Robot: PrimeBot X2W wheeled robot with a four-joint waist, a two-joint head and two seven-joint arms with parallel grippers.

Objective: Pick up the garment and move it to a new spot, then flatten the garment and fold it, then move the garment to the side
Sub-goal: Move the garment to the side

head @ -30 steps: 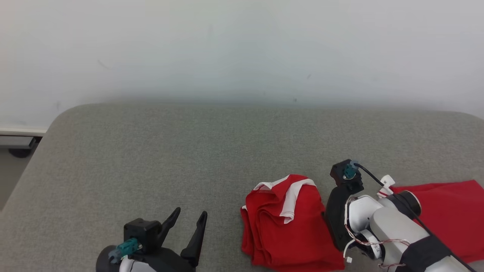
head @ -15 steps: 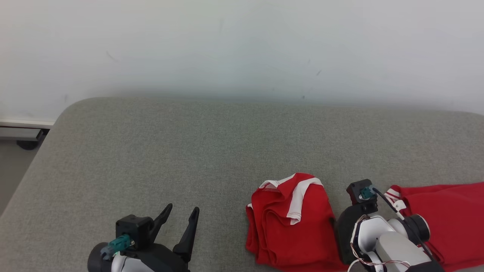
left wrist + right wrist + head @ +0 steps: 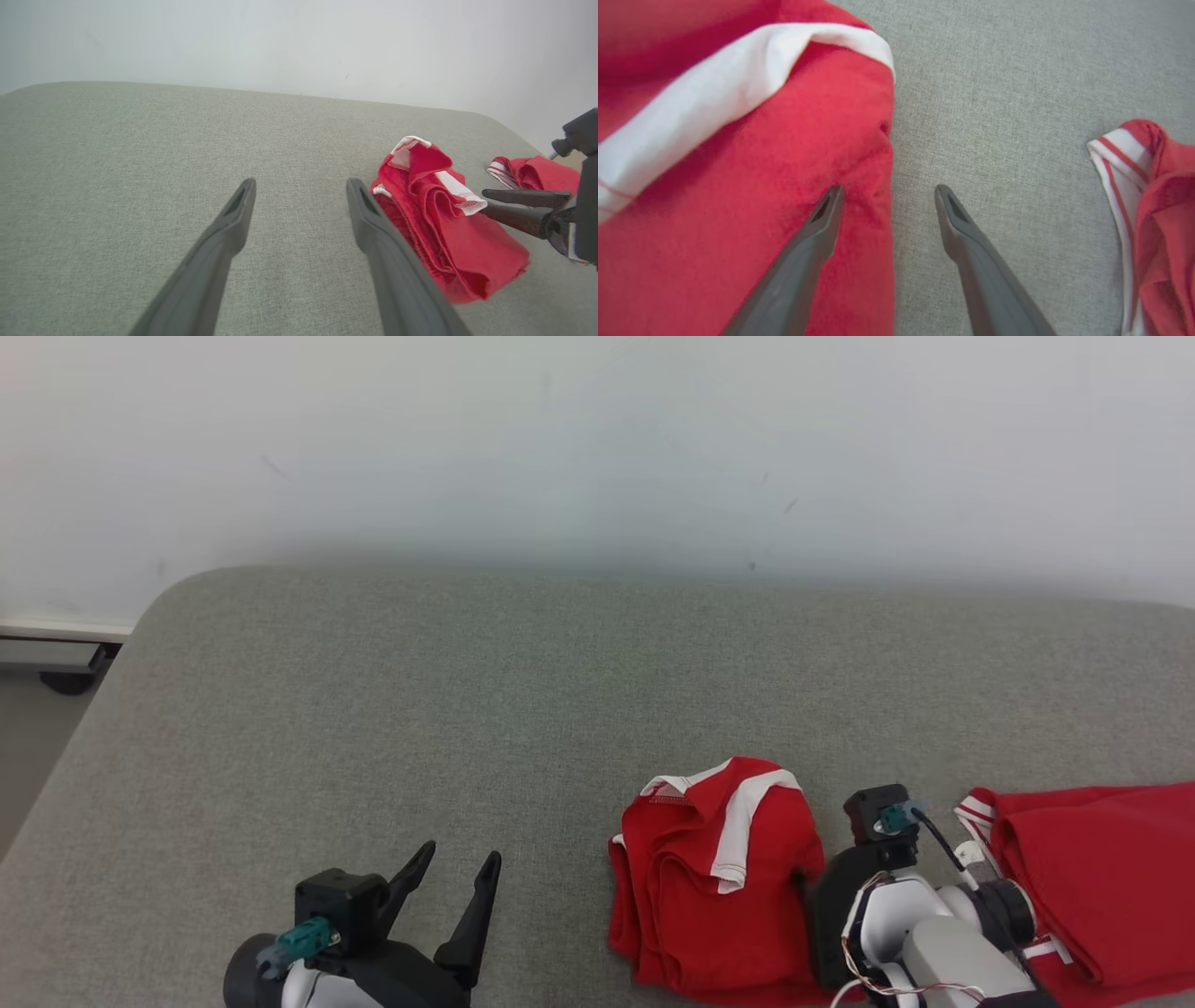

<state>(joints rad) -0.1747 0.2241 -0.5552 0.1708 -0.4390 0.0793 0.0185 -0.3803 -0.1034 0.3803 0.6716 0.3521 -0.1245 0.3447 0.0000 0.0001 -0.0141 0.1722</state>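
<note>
The garment (image 3: 719, 882) is a folded red top with white trim, lying on the grey padded surface (image 3: 467, 691) near its front edge. In the right wrist view my right gripper (image 3: 887, 191) is open over the garment's (image 3: 738, 186) right edge, one finger above the red cloth and the other above bare surface. Its pale wrist (image 3: 896, 915) shows just right of the garment in the head view, hiding the fingers. My left gripper (image 3: 459, 859) stands open and empty at the lower left, well left of the garment (image 3: 444, 233).
A second red garment (image 3: 1102, 868) with striped white trim lies to the right of my right wrist. A pale wall (image 3: 597, 448) rises behind the surface. The surface's rounded left corner drops to the floor (image 3: 37, 737).
My right wrist has come down a little beside the garment. The head camera has shifted slightly. The left gripper has barely moved.
</note>
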